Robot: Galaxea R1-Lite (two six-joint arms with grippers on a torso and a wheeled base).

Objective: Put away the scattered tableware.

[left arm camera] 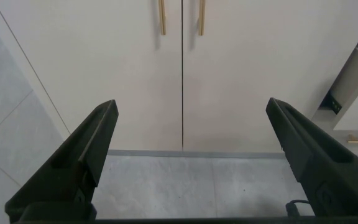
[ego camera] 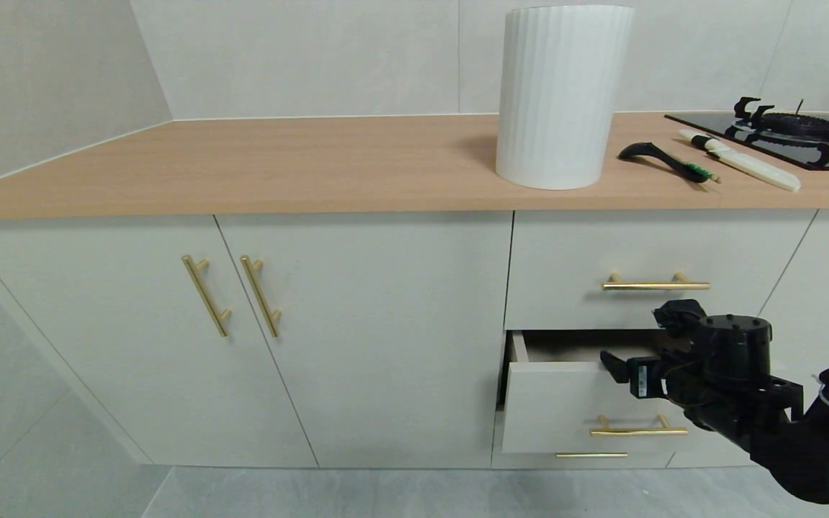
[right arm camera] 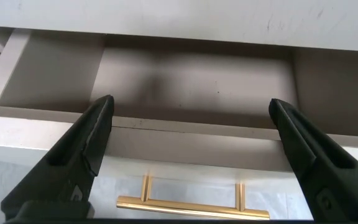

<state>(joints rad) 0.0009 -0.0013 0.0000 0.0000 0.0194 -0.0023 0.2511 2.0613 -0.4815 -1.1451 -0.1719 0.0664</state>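
On the wooden countertop [ego camera: 314, 158] lie a black-handled utensil with a green tip [ego camera: 663, 160] and a long cream-white utensil [ego camera: 742, 162], right of a tall white ribbed container [ego camera: 562, 93]. Below them the second drawer [ego camera: 551, 403] is pulled partly out; its inside [right arm camera: 197, 81] looks bare. My right gripper [ego camera: 637, 338] hangs open just in front of the drawer's opening, above its gold handle [right arm camera: 191, 208], nothing between the fingers [right arm camera: 86, 149]. My left gripper [left arm camera: 191, 106] is open and empty, low near the floor, facing the cabinet doors [left arm camera: 241, 74].
A black gas hob [ego camera: 796, 129] sits at the counter's far right. A shut top drawer with a gold handle [ego camera: 655, 285] is above the pulled-out one. Two cabinet doors with gold handles [ego camera: 206, 295] stand shut to the left. Grey tiled floor [left arm camera: 185, 186] lies below.
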